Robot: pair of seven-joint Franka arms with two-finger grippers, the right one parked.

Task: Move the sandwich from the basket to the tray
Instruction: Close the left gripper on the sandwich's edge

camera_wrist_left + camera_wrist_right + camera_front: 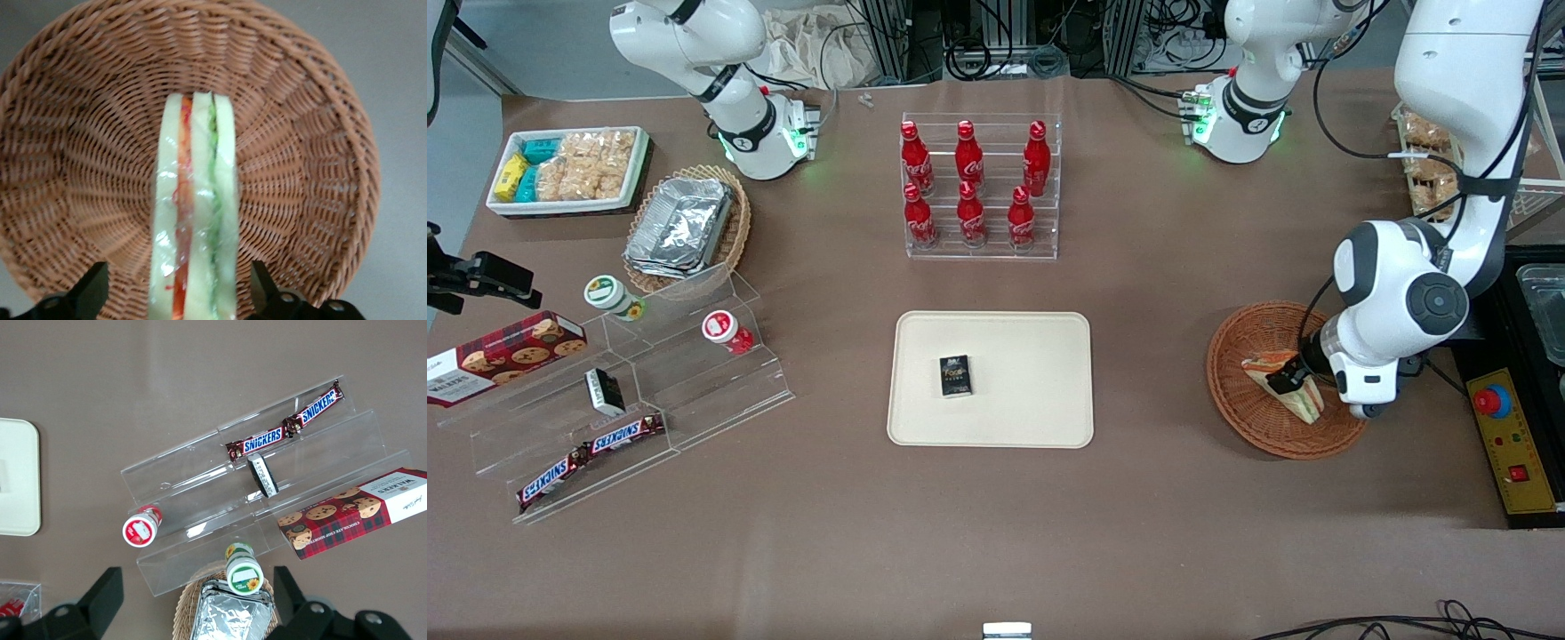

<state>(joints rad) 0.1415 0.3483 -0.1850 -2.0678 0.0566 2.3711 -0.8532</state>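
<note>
In the front view, the left arm's gripper [1288, 380] is lowered into the round reddish-brown basket [1240, 342], which sits on the brown table [996, 551] toward the working arm's end. The sandwich [1294, 391] lies in the basket, a pale wedge with green filling showing along its edge, and the gripper's dark fingers sit directly over its middle. The cream tray [1040, 391] lies at the centre of the table, well apart from the basket, with a small dark box [955, 375] on it. Farther from the camera than the tray stands a clear rack holding six red bottles [969, 182]. Toward the parked arm's end are a clear stepped stand [685, 391] carrying two chocolate bars [591, 458], a tan basket of foil containers [685, 227] and a white bin of snack packets [569, 169]. In the left wrist view, the sandwich [195, 213] stands on edge in the basket [80, 147], its wrapped bread layers showing an orange-red strip and a green strip. The two fingertips [90, 290] flank it, one on each side, with a visible gap between each tip and the bread: the gripper [179, 293] is open and not touching the sandwich. In the right wrist view, the chocolate bars [287, 427], a red-lidded cup [141, 528], a green-lidded cup [243, 572] and a red biscuit box [360, 513] are visible, with one edge of the tray [20, 477].
</note>
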